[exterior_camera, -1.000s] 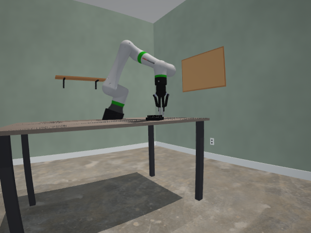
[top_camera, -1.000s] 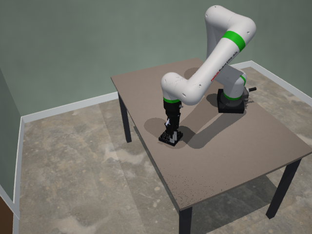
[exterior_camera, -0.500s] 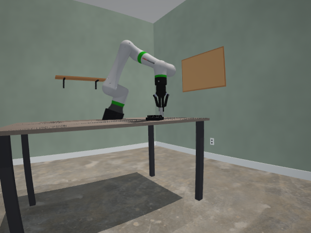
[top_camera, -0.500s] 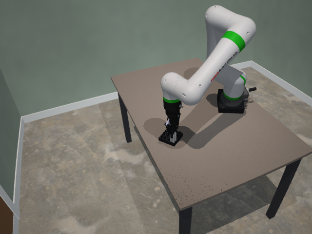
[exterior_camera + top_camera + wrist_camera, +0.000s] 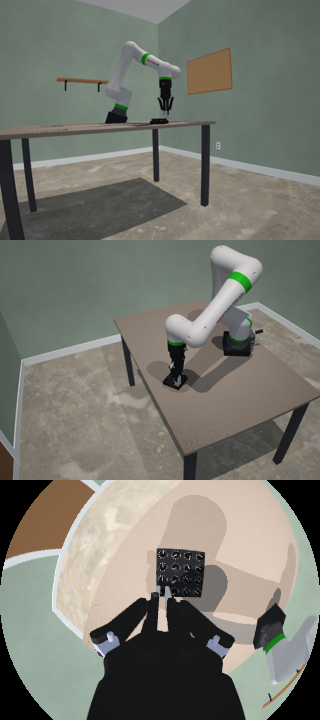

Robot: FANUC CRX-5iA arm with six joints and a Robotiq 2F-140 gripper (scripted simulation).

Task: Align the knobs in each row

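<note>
The pincer (image 5: 177, 380) (image 5: 165, 116) (image 5: 162, 592) points straight down, and its pale fingertips are close together, with only a narrow gap between them. It is nearly shut. At this gap there is a corner knob (image 5: 162, 591) of the box, but the tips cover much of it, so I cannot tell if they press on it or only stand at its two sides. I think the narrow opening is chosen because the neighbour knobs are near, and wide fingers could push them away from their marks.

The knob box (image 5: 170, 386) (image 5: 158, 122) (image 5: 181, 560) lies under the pincer, flat on the table (image 5: 232, 384) (image 5: 77, 129) (image 5: 140, 555), near one long edge. The other knobs stand in four rows of four. Their white lines and printed names are too small for me to read safely, so I cannot say which knob this is, nor which ones are wrong.

Farther out, the white arm (image 5: 219, 307) (image 5: 121, 69) (image 5: 295, 652) bends over from its base, probably so the wrist stays upright and can turn around the knob's axis. The step in hand seems to be gripping or turning this knob. A sideways pull could slide the box, so the next turn should be centred, and must not cross the wide gap of marks.
</note>
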